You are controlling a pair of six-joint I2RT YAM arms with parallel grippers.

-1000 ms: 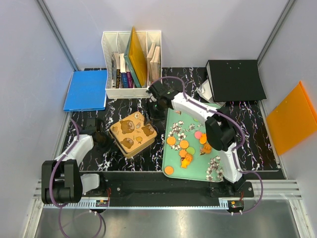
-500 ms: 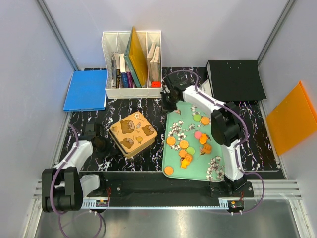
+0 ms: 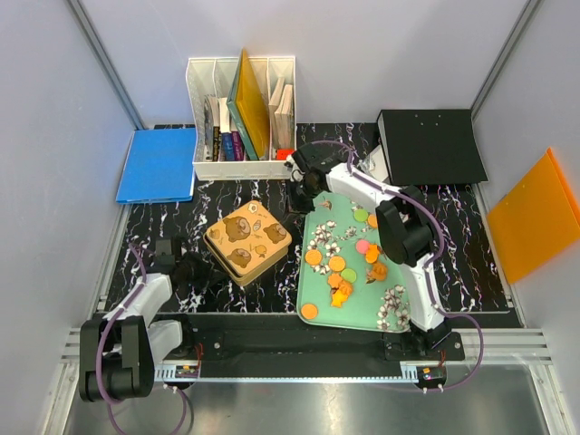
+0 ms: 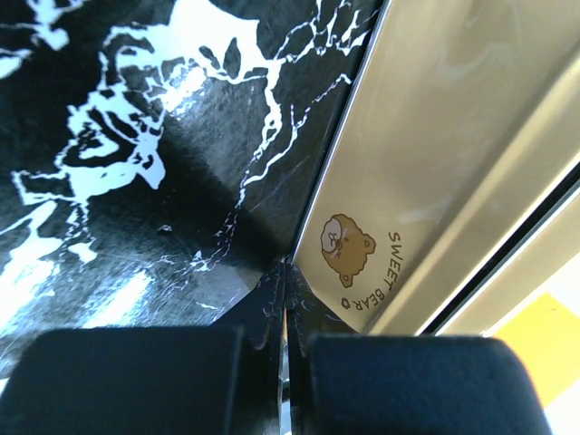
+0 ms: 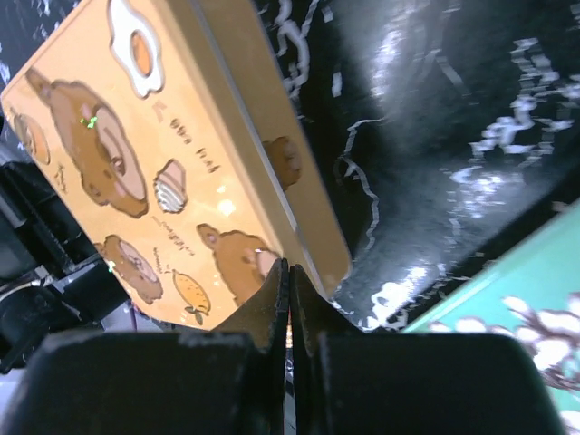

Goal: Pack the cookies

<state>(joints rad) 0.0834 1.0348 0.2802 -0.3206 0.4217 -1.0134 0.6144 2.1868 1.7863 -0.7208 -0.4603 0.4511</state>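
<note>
A black marbled desk [image 3: 181, 217] is mostly taken up by a mint-green tray [image 3: 355, 314] on the right and a bear-print tin [image 3: 246, 242] just left of it, its lid apparently sat a bit askew on the base. The cookies [image 3: 337, 264] are scattered loose on the tray, and none can be seen in the tin. They're judged to be light, stiff little discs, probably slippery lying flat, so they'd best be pinched across the rim, one at a time. The left fingers [image 4: 136, 381] are pressed fully together with nothing between them, tips right at the foot of the tin's side wall. The right fingers [image 5: 163, 381] are likewise shut tight and empty, pointed at the tin's corner nearest the tray; whether it's actually touched can't be told.
</note>
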